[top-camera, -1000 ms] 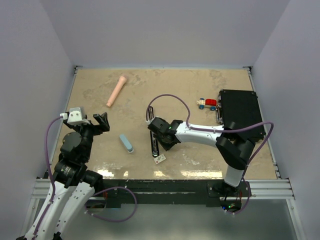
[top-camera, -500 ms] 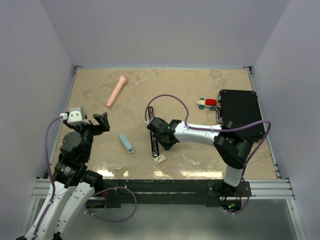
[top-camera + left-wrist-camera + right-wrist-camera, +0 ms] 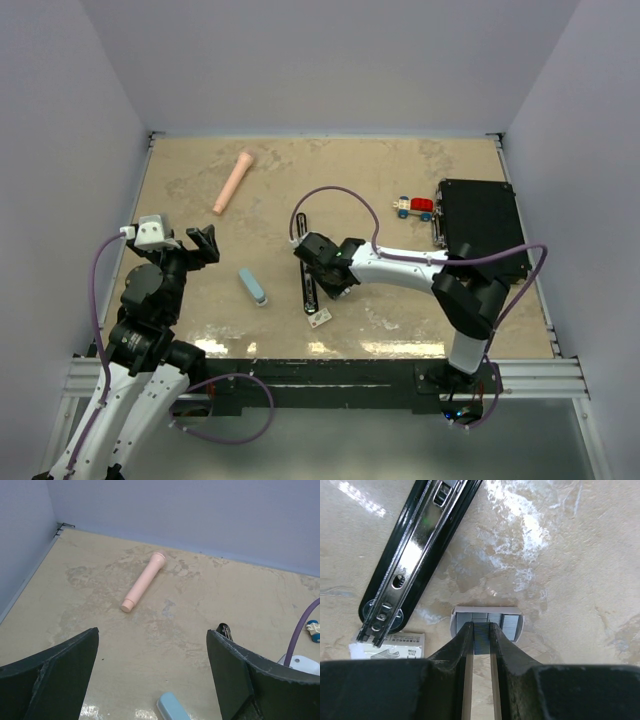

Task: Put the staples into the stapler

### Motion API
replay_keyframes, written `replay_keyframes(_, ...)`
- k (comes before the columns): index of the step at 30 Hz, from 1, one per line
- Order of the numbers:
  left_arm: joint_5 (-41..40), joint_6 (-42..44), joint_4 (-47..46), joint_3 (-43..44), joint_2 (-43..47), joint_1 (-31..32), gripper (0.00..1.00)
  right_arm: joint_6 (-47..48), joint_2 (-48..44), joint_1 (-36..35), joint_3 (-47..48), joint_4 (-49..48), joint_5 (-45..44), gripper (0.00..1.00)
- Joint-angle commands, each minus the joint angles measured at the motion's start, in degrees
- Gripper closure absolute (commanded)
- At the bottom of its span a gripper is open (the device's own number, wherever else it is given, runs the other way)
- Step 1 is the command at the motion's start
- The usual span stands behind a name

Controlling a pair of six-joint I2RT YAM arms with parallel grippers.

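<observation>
above staples tray (image 3: 510, 622), right pincer (image 3: 481, 627)

Glossy black metal stapler (image 3: 415, 550); grey metal staples (image 3: 506, 621); glossy tabletop (image 3: 580, 555).

Lab test cell: blank walls (image 3: 320, 60) box the table (image 3: 380, 170) (aluminium frame (image 3: 540, 377)).

Bright, sharp, glare on tabletop (image 3: 520, 510)
</observation>
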State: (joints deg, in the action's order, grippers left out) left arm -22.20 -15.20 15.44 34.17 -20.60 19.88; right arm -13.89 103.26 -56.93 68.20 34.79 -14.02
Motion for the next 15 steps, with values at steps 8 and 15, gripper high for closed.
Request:
replay_keyframes(8, 0.40, 1.05, -2.08, -0.07, 0.47, -0.63, 0.07, -9.04, -11.15, -2.40, -0.97, -9.54, -6.80, 0.91)
replay_keyframes(15, 0.31, 1.05, -2.08, 0.02, 0.56, -0.63, 0.07, -16.51, -11.24, -7.14, -4.21, -21.85, -14.71, 0.91)
